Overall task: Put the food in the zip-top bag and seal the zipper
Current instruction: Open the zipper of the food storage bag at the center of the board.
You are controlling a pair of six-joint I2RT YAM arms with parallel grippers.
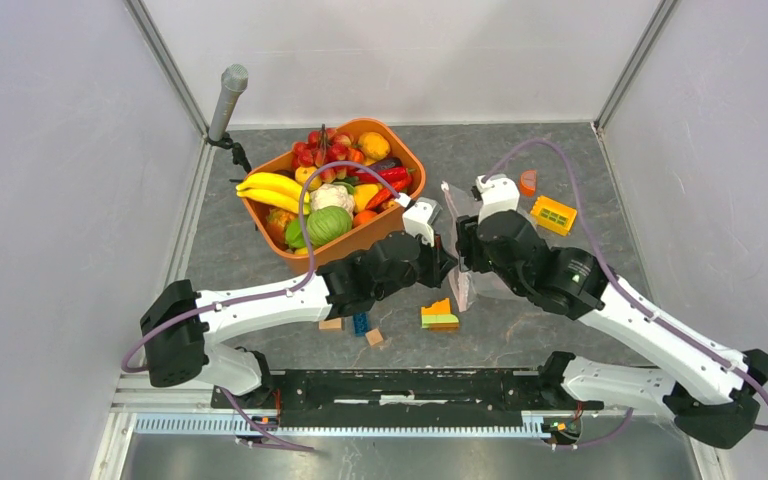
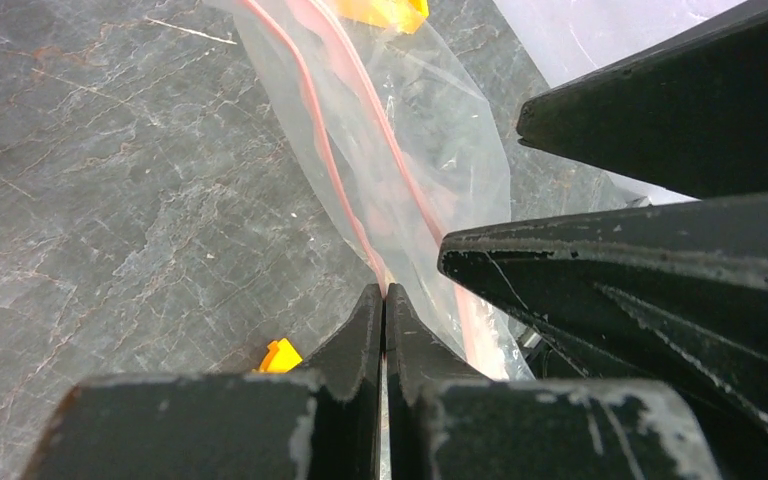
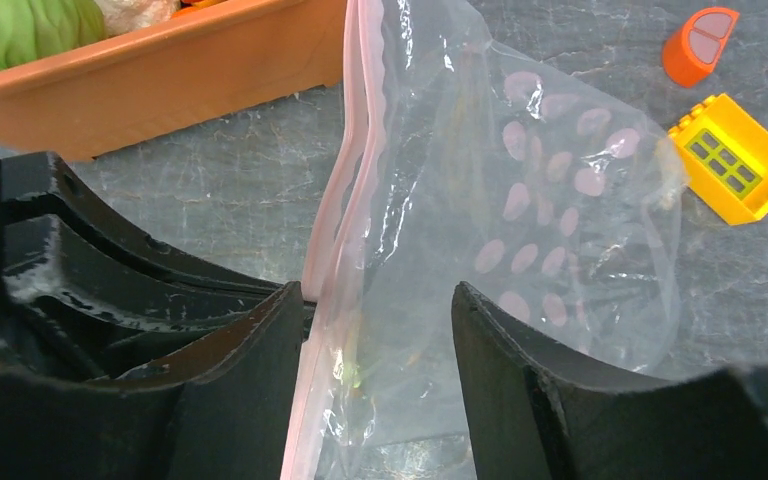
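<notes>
Far left, the orange tub [image 1: 375,235] is packed with the food [image 1: 328,225]: bananas, cabbage, cauliflower, none of it in the bag. The left fingers [image 2: 360,340] are pinched together on the pink zipper [image 3: 343,180] of the zip-top bag [image 3: 540,200], which stands on edge mid-table [image 1: 530,330], just beside the tub. The right fingers [image 3: 530,380] are spread apart with the film between them, maybe brushing it, hard to say. Loose building blocks [image 1: 439,316] sit nearer the bases. A yellow block [image 3: 735,160] and an orange half-disc [image 3: 700,45] crowd the right.

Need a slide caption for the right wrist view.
Right gripper open astride the clear bag while the left gripper pinches its pink zipper; orange tub behind.
</notes>
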